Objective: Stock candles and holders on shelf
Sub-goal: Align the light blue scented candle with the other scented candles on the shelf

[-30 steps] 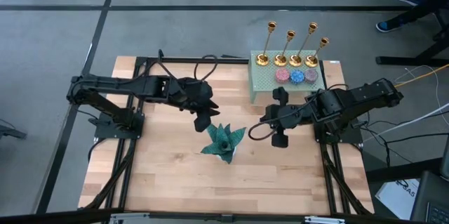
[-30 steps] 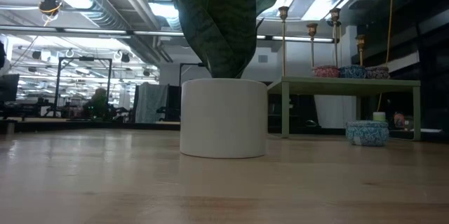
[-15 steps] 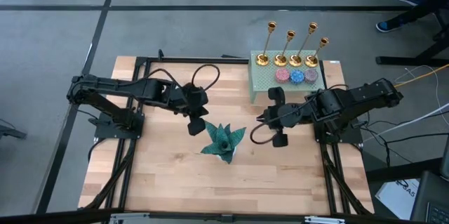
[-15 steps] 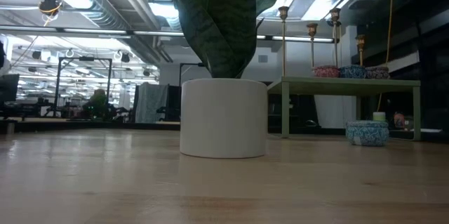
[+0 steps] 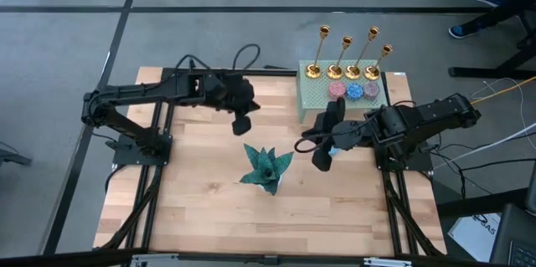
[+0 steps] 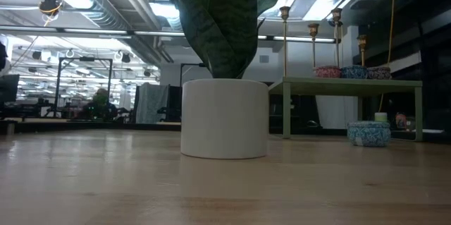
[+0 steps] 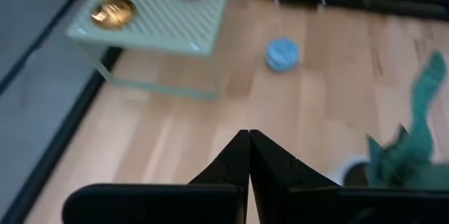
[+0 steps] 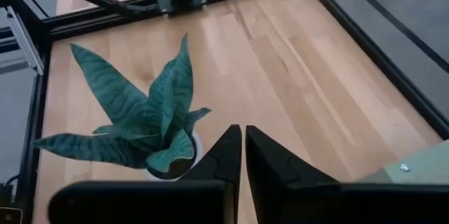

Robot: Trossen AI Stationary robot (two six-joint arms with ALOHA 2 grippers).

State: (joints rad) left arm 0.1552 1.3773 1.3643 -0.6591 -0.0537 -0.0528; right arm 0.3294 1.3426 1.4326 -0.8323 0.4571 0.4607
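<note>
The left gripper is closed on nothing, hovering above the table at about 9 o'clock from the shelf. The right gripper is closed and empty too, at about 6 o'clock from the shelf, with the plant at its 9 o'clock. Four holders and three candles stand on the shelf top. One blue candle lies on the table by the shelf's legs. Likely risks: either arm reaching for that candle could clip the shelf's edge and topple the slim holders, or brush the plant's leaves
</note>
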